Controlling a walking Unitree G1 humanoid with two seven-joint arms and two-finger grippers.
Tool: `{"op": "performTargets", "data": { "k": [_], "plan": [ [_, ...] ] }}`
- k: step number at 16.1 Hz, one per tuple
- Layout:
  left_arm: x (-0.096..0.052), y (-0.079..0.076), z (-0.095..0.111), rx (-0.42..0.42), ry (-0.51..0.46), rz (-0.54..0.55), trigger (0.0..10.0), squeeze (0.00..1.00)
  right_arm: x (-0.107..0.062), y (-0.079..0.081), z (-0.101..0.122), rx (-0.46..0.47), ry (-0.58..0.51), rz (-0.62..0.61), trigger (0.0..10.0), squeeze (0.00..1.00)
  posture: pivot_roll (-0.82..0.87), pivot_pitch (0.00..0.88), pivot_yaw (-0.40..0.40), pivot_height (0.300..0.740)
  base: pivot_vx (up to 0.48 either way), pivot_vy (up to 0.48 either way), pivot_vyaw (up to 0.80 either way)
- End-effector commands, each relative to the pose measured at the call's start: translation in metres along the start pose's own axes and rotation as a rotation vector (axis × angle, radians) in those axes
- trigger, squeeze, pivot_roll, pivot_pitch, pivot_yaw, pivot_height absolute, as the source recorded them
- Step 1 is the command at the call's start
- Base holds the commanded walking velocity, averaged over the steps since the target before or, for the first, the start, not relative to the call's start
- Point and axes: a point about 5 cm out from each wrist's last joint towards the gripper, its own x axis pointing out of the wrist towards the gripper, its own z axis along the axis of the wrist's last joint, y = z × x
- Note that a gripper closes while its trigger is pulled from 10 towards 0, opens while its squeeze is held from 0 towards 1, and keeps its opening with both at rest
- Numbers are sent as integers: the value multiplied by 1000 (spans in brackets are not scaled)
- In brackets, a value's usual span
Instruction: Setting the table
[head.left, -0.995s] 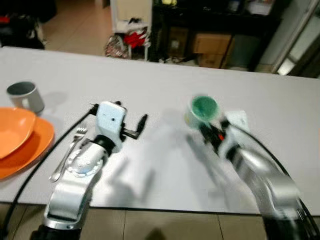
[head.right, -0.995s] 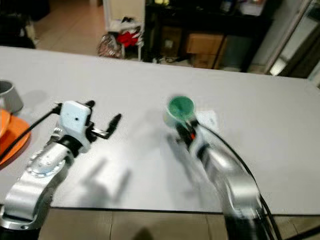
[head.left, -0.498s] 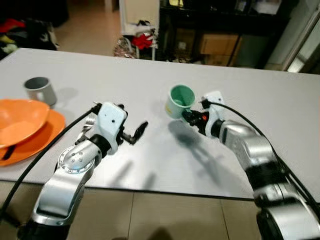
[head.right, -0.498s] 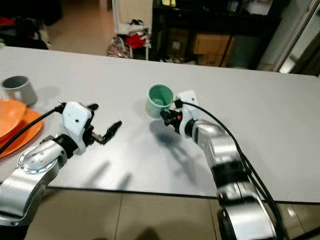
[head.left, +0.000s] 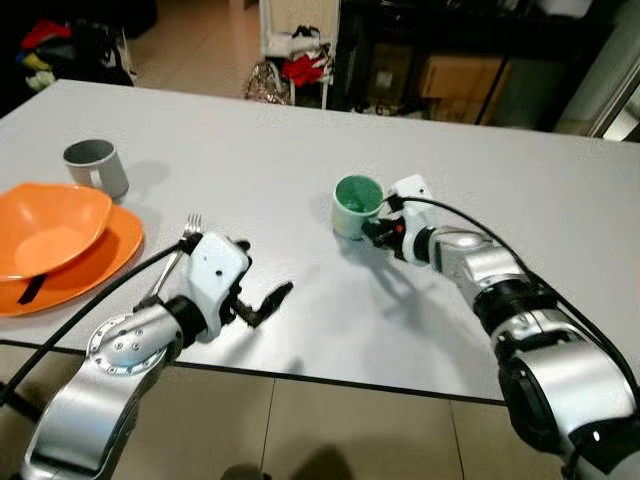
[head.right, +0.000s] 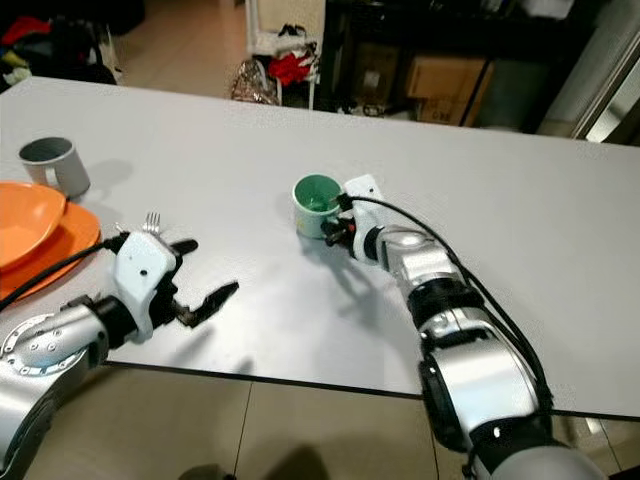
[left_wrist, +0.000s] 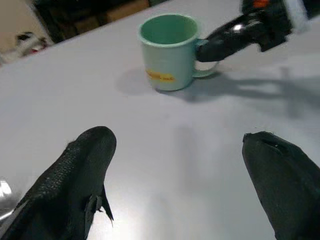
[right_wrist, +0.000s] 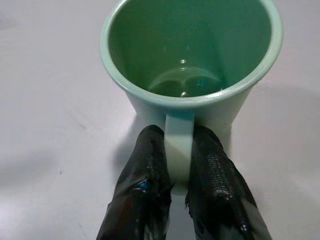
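The green mug (head.left: 354, 206) stands upright on the white table (head.left: 250, 150), about mid-table, and the right gripper (right_wrist: 181, 167) has it by the handle: in the right wrist view the two black fingers (right_wrist: 145, 175) pinch the handle from either side, tips right up against the mug's wall. From the head camera the silver right arm reaches in from the robot's right, so the mug sits just at the far end of that gripper, on its left side. The mug's base looks to be down on the table, with its shadow tight beneath it in the left wrist view, and its inside is a darker green with nothing clearly in it.

Over on the robot's left, the left gripper (head.left: 262, 297) hovers low near the table's front edge, fingers spread wide with nothing between them. The mug is well apart from it, ahead and to the right.

Further left, an orange bowl (head.left: 45, 228) rests on an orange plate (head.left: 95, 262), and a grey cup (head.left: 95, 168) stands upright just behind them. A fork (head.left: 180, 255) lies beside the plate, its tines pointing away from the robot, partly hidden by the left arm
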Motion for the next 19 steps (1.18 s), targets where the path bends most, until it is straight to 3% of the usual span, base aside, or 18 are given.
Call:
{"op": "performTargets", "data": {
  "k": [1,3,4,5,11,15,17,19],
  "plan": [
    [-3,-4,3,5,-3,-33,10000,0,-1,-3,10,-20,-24,-12,10000,0,153,58,-39,740,0,0,0],
    [-5,-6,3,4,3,-41,10000,0,0,-3,10,-11,-24,-9,10000,0,154,61,-41,740,0,0,0],
    [-5,-6,3,4,5,-43,10000,0,0,-5,11,-2,-28,-23,10000,937,153,60,-44,740,0,0,0],
    [-5,-7,3,3,5,-43,10000,0,-1,-6,13,8,-36,-32,10000,1000,152,58,-45,740,0,0,0],
    [-2,-1,7,4,-16,-12,10000,0,-13,-21,32,67,-125,0,10000,1000,128,8,-47,740,0,0,0],
    [0,2,9,-30,-56,3,10000,0,-35,-29,40,97,-238,50,10000,1000,93,0,-42,740,0,0,0],
    [4,2,9,-63,-82,45,10000,0,-67,-12,36,98,-394,56,10000,1000,83,0,-56,740,0,0,0],
    [13,1,9,-86,-89,161,10000,0,-103,16,16,148,-516,-23,10000,1000,71,0,-55,740,0,0,800]
  ]
}}
